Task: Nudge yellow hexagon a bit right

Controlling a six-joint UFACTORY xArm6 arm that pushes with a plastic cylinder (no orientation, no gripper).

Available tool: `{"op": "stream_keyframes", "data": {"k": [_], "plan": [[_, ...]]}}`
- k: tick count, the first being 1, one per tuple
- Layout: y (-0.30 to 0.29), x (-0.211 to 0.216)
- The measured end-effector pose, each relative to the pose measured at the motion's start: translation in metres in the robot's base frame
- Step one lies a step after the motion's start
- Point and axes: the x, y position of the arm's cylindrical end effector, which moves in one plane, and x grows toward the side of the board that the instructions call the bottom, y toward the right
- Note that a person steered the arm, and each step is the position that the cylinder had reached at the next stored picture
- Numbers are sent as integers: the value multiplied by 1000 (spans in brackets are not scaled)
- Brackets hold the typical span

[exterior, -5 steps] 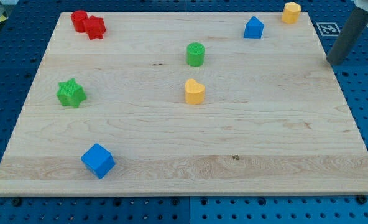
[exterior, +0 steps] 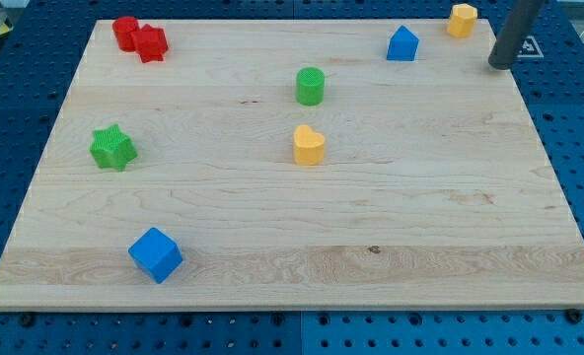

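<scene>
The yellow hexagon [exterior: 462, 19] sits at the board's top right corner. My tip [exterior: 501, 64] is the lower end of a dark rod, at the board's right edge, right of and a little below the hexagon, not touching it. A blue house-shaped block [exterior: 402, 44] lies left of the hexagon.
A green cylinder [exterior: 311, 86] and a yellow heart-shaped block [exterior: 309, 145] stand mid-board. Two red blocks [exterior: 140, 37] sit at the top left, a green star [exterior: 111, 148] at the left, a blue cube [exterior: 155, 254] at the bottom left. The wooden board [exterior: 420, 217] lies on a blue perforated table.
My tip has moved up and to the view's left, from off the board's right side to the board's right edge, closer to the yellow hexagon. No block has moved.
</scene>
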Motion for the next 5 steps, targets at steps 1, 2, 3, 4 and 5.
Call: {"op": "stream_keyframes", "data": {"k": [1, 2, 3, 4, 5], "plan": [[-5, -8], [-10, -22], [-21, -33], [-37, -37], [-47, -41]]}}
